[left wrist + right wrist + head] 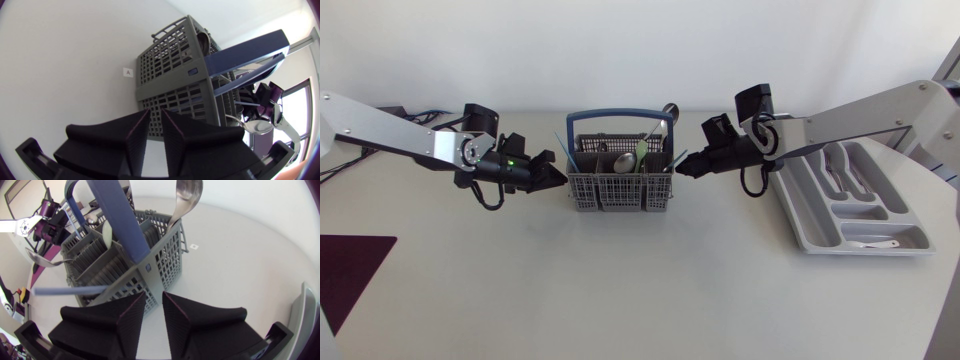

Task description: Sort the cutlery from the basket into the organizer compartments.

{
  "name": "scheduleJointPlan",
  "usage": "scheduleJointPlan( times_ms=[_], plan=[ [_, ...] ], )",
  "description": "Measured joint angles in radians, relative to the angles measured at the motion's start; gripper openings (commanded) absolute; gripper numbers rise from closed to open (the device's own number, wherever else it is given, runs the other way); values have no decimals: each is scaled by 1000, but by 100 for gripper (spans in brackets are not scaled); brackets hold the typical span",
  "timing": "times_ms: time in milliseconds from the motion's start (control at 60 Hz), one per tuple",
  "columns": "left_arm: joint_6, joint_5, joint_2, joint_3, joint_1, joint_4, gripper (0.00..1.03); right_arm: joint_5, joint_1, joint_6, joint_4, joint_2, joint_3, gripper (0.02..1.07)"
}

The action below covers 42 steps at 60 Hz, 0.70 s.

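the cutlery basket (pixel 620 192) stands at the middle of the table's far half. it is a grey plastic grid with several compartments and a dark blue bail handle (pixel 617 113) arching over it. a steel spoon (pixel 624 161) and a pale green utensil (pixel 641 150) stand bowl-up inside it, and a steel ladle (pixel 670 110) leans out at its far right corner. thin blue-green handles stick out at the basket's sides.

the left gripper (pixel 560 180) sits low, just beside the basket's left wall. in the left wrist view its fingers (pixel 145 132) stand a narrow slit apart with bare table showing through and nothing between them, and the basket's mesh wall (pixel 170 75) is just ahead.

the right gripper (pixel 682 168) mirrors it, close by the right wall. its fingers (pixel 132 310) are likewise slightly parted and empty, facing a corner of the basket (pixel 165 255). a light blue handle (pixel 70 289) juts sideways from the basket there.

the grey organizer (pixel 795 215) lies on the table's right side, well apart from the basket and partly under the right arm. steel pieces (pixel 835 170) lie in its long compartments, and a white piece (pixel 873 243) lies in the crosswise compartment nearest the table's front.
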Motion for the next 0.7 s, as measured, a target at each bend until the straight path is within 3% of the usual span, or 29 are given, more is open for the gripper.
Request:
scheduleJointPlan(
  times_ms=[400,700],
  plan=[
    [-44,56,43,50,-34,3,9,-70,7,71,8,43,22,16],
    [-15,86,-43,-80,-52,-11,9,-80,6,39,6,-84,-176,15]
  ],
)
